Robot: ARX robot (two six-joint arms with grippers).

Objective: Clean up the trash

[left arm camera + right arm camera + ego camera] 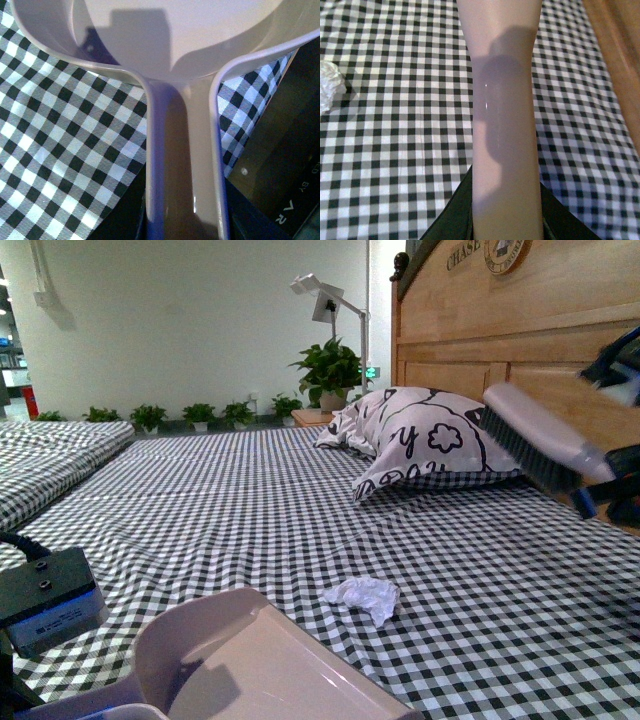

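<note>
The trash (365, 596) is a small crumpled white paper wad lying on the checked bedcover, just beyond the pale dustpan (250, 665). It also shows at the edge of the right wrist view, trash (330, 90). My left gripper (185, 220) is shut on the dustpan (182, 165) handle, holding the pan low over the cover at the front left. My right gripper (506, 220) is shut on the brush (502, 110) handle. In the front view the brush (535, 440) hangs raised at the right, bristles facing down-left, well above and right of the trash.
A white patterned pillow (425, 440) lies at the back against the wooden headboard (500, 340). The black-and-white checked cover (250, 500) spreads across the bed. A second bed (50, 455) stands at the left, with potted plants (330, 370) and a lamp (330, 300) behind.
</note>
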